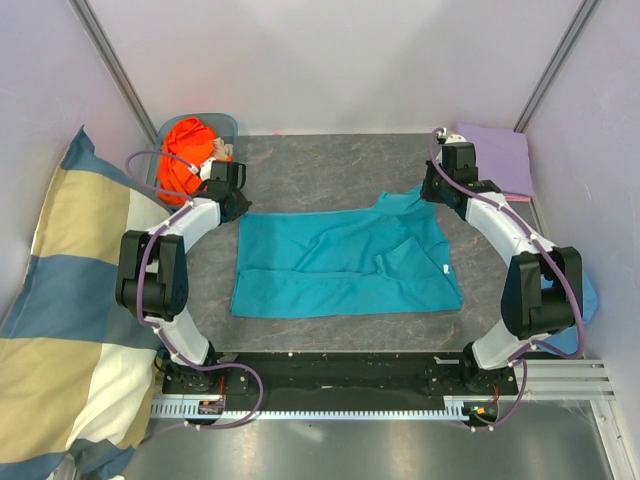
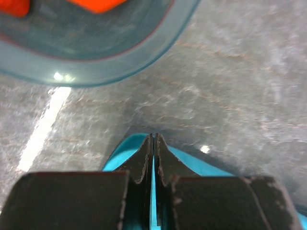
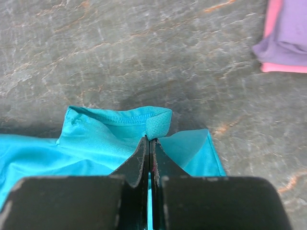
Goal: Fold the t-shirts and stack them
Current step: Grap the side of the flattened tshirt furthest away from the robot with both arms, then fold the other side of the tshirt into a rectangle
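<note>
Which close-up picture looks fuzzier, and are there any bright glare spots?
Left wrist view: soft throughout, the bin rim blurred, with small glare spots on the rim and the table. Right wrist view: sharper, the teal t-shirt hem stitching shows. Top view: even light, only faint shadows.

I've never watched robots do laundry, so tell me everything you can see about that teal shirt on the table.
The teal shirt is plain, soft, thin-looking cloth, spread in a wide, roughly rectangular shape on the grey table, partly folded over itself with creases across its middle. A small white tag shows near its right edge. Its far left corner is pinched in the shut left gripper; its far right corner, with a stitched hem, is pinched in the shut right gripper. Nothing else touches it.
</note>
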